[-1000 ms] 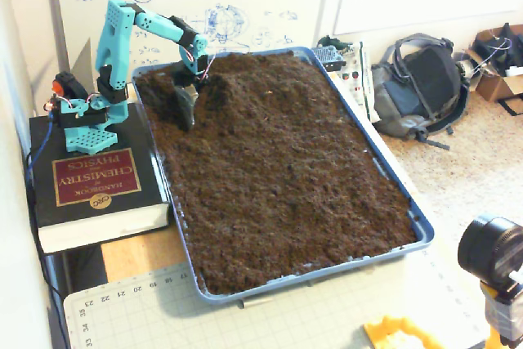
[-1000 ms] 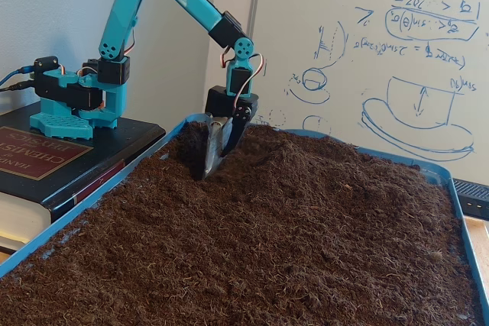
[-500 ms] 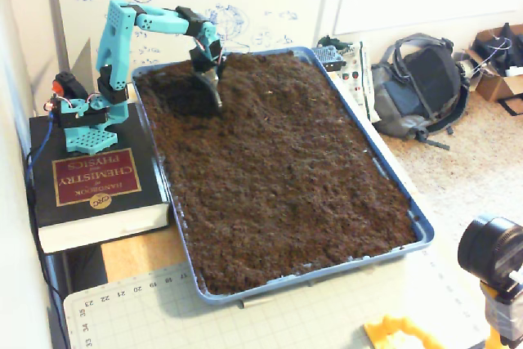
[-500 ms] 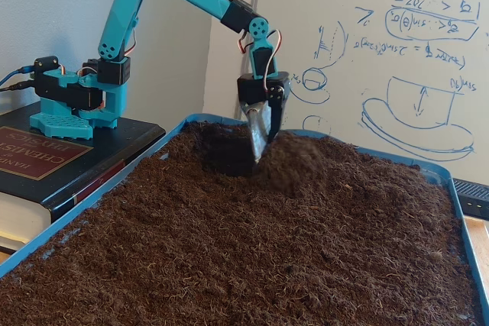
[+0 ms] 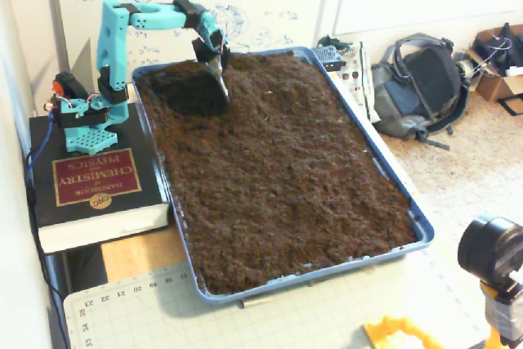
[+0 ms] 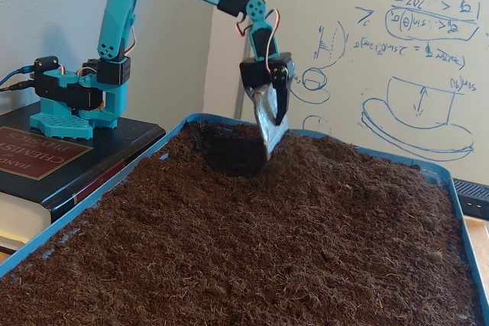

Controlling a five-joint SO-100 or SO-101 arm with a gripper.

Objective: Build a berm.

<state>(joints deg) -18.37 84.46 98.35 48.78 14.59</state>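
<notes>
A blue tray holds dark brown loose soil. The berm is a low raised mound of soil at the tray's far end, just right of a dug hollow. My turquoise arm's gripper hangs tip down over the hollow's right edge, at the foot of the berm. Its metal scoop blade and black finger lie pressed together, shut, with nothing visibly held. The tip sits just above the soil.
The arm's base stands on a thick black book left of the tray. A whiteboard rises behind. A backpack lies on the floor at right, a camera at front right, a cutting mat in front.
The gripper swept from the hollow's left side to the right, pushing soil toward the mound, then rose out of the soil. The hollow is wider and the mound fuller.
</notes>
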